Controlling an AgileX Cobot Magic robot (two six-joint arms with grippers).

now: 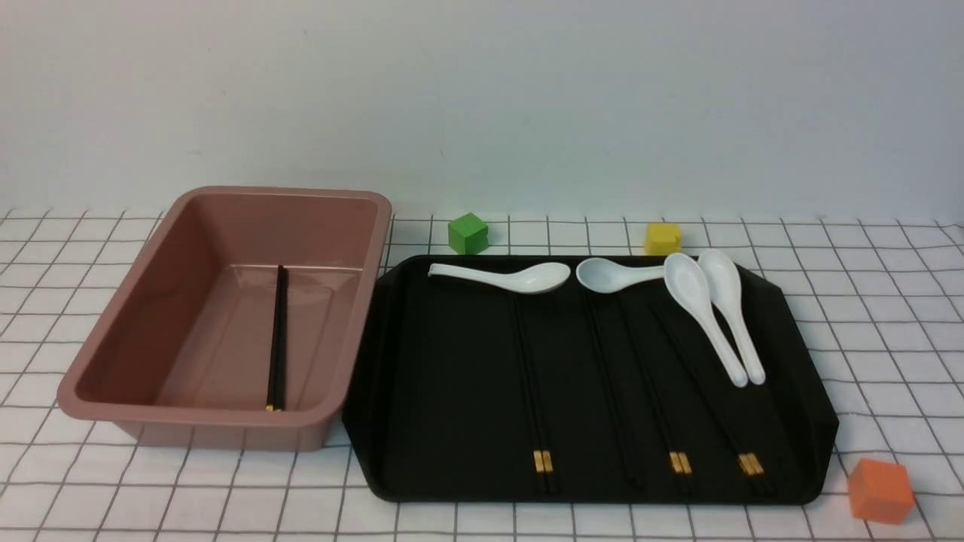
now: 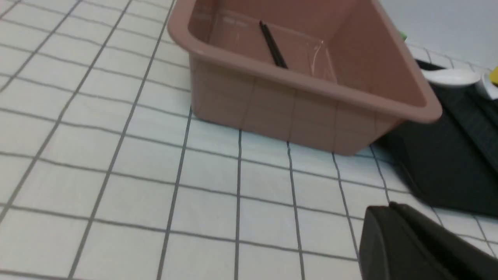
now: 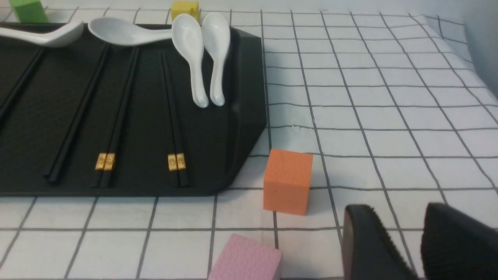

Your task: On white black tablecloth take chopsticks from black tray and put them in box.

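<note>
The pink box (image 1: pixel 135 316) stands at the left on the white grid tablecloth (image 1: pixel 866 316), with one pair of black chopsticks (image 1: pixel 277 339) lying inside. The black tray (image 1: pixel 452 376) lies just right of it and holds several chopstick pairs (image 1: pixel 542 461) (image 1: pixel 680 463) (image 1: pixel 750 464), gold bands toward me. Neither gripper shows in the front view. In the left wrist view my left gripper (image 2: pixel 383 208) is shut and empty, low over the cloth in front of the box (image 2: pixel 280 105). In the right wrist view my right gripper (image 3: pixel 397 217) is open and empty over the cloth, off the tray's (image 3: pixel 233 116) near right corner.
Several white spoons (image 1: pixel 520 277) (image 1: pixel 708 316) lie at the tray's far end. A green cube (image 1: pixel 468 232) and a yellow cube (image 1: pixel 662 238) sit behind the tray. An orange cube (image 1: pixel 880 491) (image 3: pixel 288 181) and a pink cube (image 3: pixel 245 258) lie near my right gripper.
</note>
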